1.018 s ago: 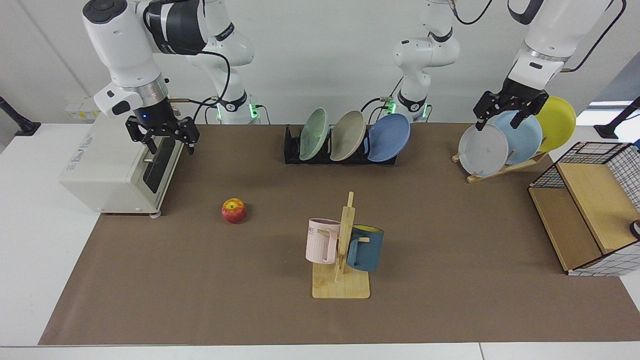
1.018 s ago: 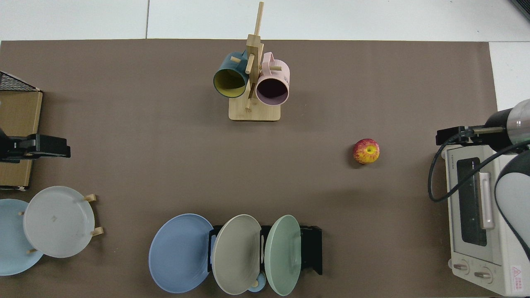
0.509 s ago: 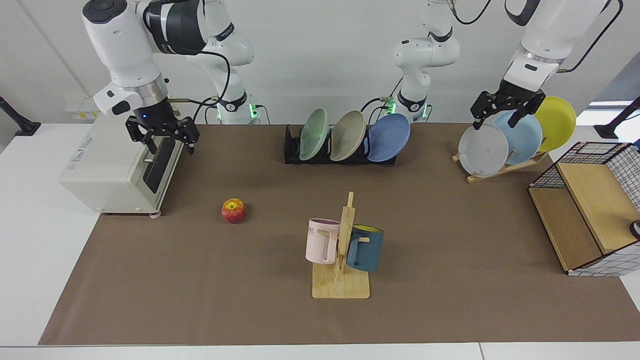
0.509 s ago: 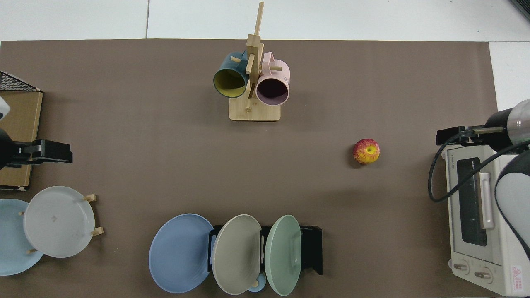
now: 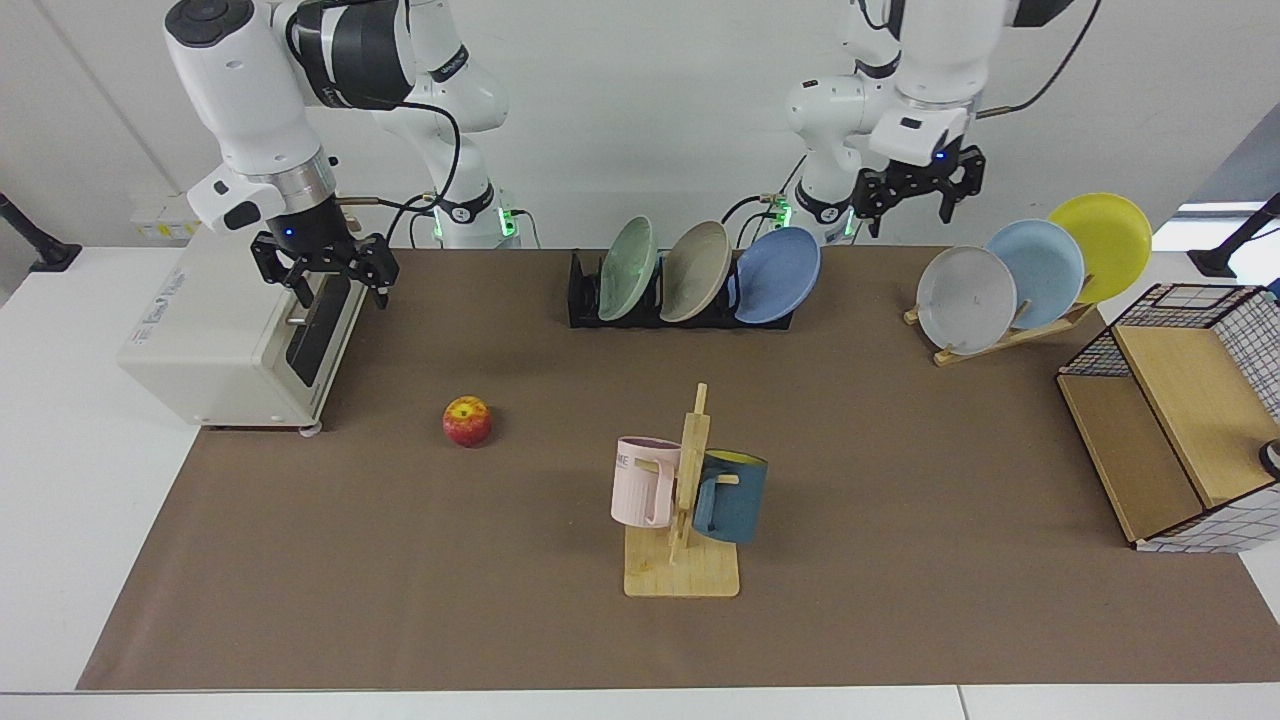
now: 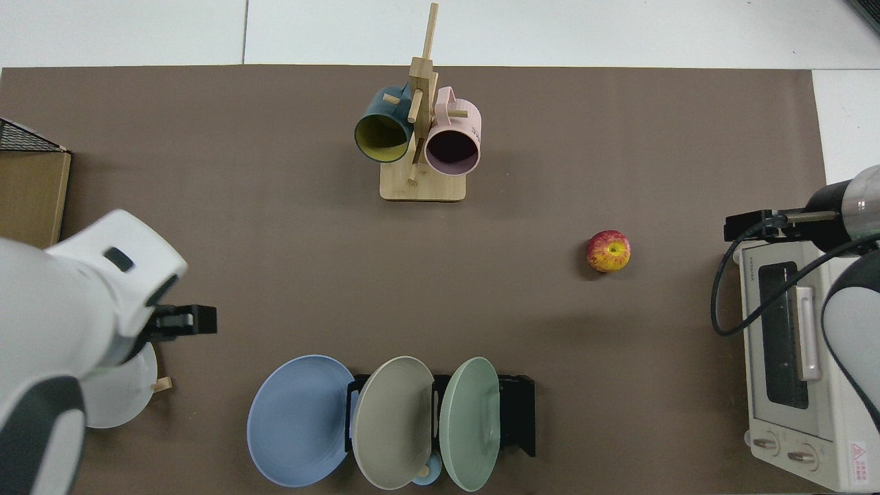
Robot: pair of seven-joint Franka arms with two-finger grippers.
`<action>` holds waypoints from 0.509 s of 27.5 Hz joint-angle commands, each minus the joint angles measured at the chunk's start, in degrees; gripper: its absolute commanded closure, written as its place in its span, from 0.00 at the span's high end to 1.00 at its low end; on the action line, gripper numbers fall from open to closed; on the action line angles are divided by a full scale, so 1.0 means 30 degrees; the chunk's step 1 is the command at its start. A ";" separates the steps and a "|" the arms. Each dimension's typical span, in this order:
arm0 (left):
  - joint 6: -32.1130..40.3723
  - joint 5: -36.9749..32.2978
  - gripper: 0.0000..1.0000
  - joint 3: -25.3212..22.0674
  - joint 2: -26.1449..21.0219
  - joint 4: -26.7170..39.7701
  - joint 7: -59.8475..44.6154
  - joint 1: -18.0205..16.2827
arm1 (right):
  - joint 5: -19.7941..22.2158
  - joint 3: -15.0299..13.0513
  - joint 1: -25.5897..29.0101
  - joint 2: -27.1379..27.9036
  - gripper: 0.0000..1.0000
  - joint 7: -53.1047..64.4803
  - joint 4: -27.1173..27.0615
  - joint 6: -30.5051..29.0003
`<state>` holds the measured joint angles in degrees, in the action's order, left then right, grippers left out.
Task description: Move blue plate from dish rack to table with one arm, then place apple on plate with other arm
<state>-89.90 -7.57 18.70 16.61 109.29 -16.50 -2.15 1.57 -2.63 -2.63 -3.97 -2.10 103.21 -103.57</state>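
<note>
While the blue plate (image 5: 777,275) stands on edge in the end slot of the dish rack (image 5: 585,300), leaning outward past the rack's end, the left claw (image 5: 909,200) hangs in the air just beside and above it, clear of its rim, fingers spread wide and empty. In the facing view that claw sits between the blue plate and the wooden plate stand (image 5: 1005,335) with its grey, pale blue and yellow plates. The plate's face tilts up and away from the beige plate (image 5: 697,270) and green plate (image 5: 628,268) next to it.

From the top view the blue plate (image 6: 299,421) shows as a broad oval hanging off the rack (image 6: 519,419), with bare brown mat all around its free side. The left arm's white body covers most of the plate stand there, and only the claw's dark tip (image 6: 185,321) pokes out, well apart from the plate.

The apple (image 5: 467,421) rests on the table (image 5: 900,500), stem up, near the toaster oven (image 5: 235,335); open mat lies between it and the mug tree (image 5: 685,500). The right claw (image 5: 325,270) waits above the oven's front, fingers apart, holding nothing. In the top view the apple (image 6: 608,251) lies near the oven's corner, and the right claw (image 6: 753,225) is seen only edge-on.
</note>
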 commanded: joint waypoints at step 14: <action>-0.2230 -0.1198 1.00 0.4459 0.4394 0.8246 -0.2965 0.0277 | -0.0228 0.0320 -0.0090 -0.0082 1.00 0.0379 0.0078 -0.0281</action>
<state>-93.20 -8.86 31.32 28.07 128.73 -24.31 -1.79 1.54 -2.39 -2.67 -3.97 -2.10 103.21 -103.57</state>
